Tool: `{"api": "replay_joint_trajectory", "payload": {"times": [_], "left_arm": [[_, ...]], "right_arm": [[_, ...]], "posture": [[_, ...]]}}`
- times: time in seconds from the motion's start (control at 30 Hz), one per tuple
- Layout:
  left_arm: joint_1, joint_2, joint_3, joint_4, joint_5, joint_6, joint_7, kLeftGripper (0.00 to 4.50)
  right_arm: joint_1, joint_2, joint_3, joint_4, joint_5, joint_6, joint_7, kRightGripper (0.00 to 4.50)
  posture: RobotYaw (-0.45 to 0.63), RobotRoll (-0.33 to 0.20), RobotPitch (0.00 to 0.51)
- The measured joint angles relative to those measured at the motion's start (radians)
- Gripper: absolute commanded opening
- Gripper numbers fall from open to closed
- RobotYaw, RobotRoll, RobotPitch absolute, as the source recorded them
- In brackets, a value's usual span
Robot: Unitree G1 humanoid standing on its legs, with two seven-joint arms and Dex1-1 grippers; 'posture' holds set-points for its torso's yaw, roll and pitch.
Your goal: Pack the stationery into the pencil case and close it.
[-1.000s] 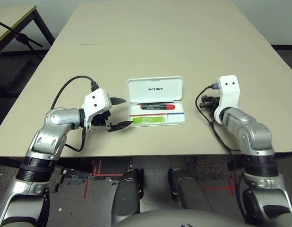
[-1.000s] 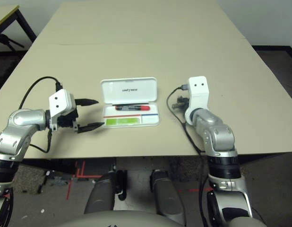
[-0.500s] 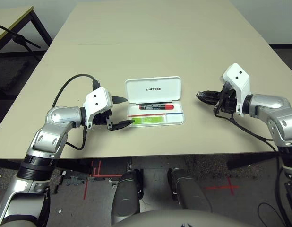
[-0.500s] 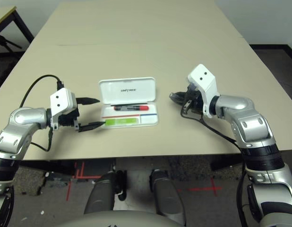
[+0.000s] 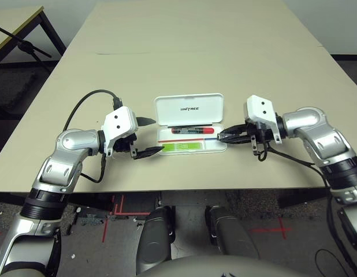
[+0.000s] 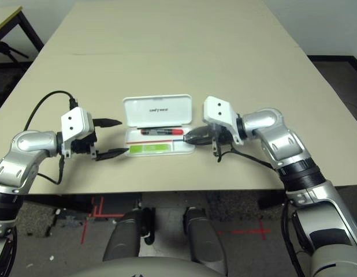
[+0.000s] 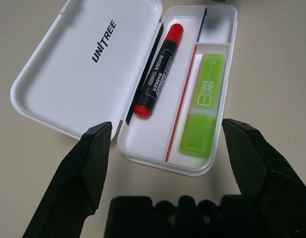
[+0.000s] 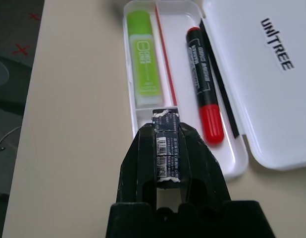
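Observation:
The white pencil case (image 5: 189, 109) lies open in the middle of the table, its "UNITREE" lid (image 7: 88, 64) folded back. A red marker (image 5: 193, 130) lies in its rear slot, and a lime-green highlighter (image 5: 182, 148) lies in the front one. My right gripper (image 5: 223, 137) reaches in at the case's right end. It is shut on the tiny dark grey-and-silver piece (image 8: 166, 148), just over the small end compartment. My left gripper (image 5: 154, 137) stands open at the case's left end, its fingers (image 7: 93, 153) wide apart and holding nothing.
The beige table (image 5: 196, 52) stretches far behind the case, and its front edge runs close below both grippers. Black cables (image 5: 86, 107) loop off each wrist. A second table and a black stand (image 5: 22, 40) sit off to the far left.
My right arm has swung in from the right side of the table, and its gripper now points left at the case's right end. The left arm has stayed put.

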Motion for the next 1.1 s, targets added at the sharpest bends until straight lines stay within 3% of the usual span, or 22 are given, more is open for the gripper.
{"api": "replay_joint_trajectory", "payload": {"times": [0.37,0.73,0.9,1.1], "left_arm": [[0.007,0.0,0.0,-0.013,0.0,0.0,0.0,4.5],[0.007,0.0,0.0,-0.012,0.0,-0.003,0.0,4.5],[0.007,0.0,0.0,-0.011,0.0,-0.007,0.0,4.5],[0.006,0.0,0.005,0.006,-0.003,-0.008,0.002,4.5]], "right_arm": [[0.004,0.048,0.016,0.017,-0.046,-0.043,-0.031,0.34],[0.019,0.035,-0.011,0.018,-0.037,-0.051,-0.039,4.34],[0.034,0.02,-0.065,0.017,-0.006,-0.065,-0.039,4.48],[0.129,-0.017,-0.187,0.0,0.077,-0.067,-0.05,4.48]], "posture": [[-0.01,0.0,0.129],[-0.02,0.0,0.13],[-0.03,0.0,0.13],[-0.03,0.0,0.133]]}}
